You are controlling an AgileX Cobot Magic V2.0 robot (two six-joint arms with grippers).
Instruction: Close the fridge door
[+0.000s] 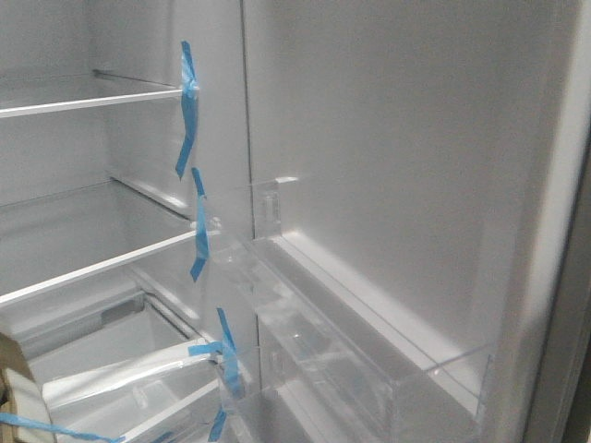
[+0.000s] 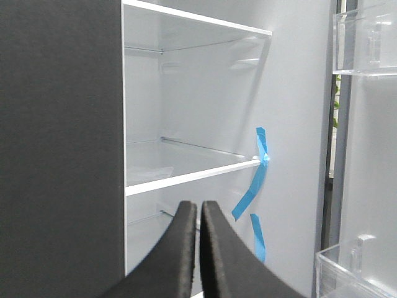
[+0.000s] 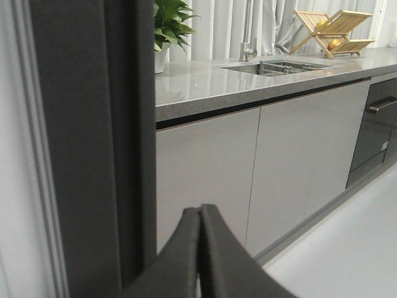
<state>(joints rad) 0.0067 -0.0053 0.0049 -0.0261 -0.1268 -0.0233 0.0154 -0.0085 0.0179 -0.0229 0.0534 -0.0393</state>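
White fridge shelves (image 1: 92,268) fill the left, the fridge door (image 1: 397,185) stands open at right, and both the left gripper (image 2: 198,248) and right gripper (image 3: 198,248) are pressed together, holding nothing.

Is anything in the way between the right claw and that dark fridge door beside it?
Nothing. In the right wrist view, the shut right gripper sits beside the fridge door, with only bare space between them.

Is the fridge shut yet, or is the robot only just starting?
Not shut yet. The fridge door stands wide open, its clear bins showing. The right hand, closed and empty, is beside the door's dark edge. The whole push is left.
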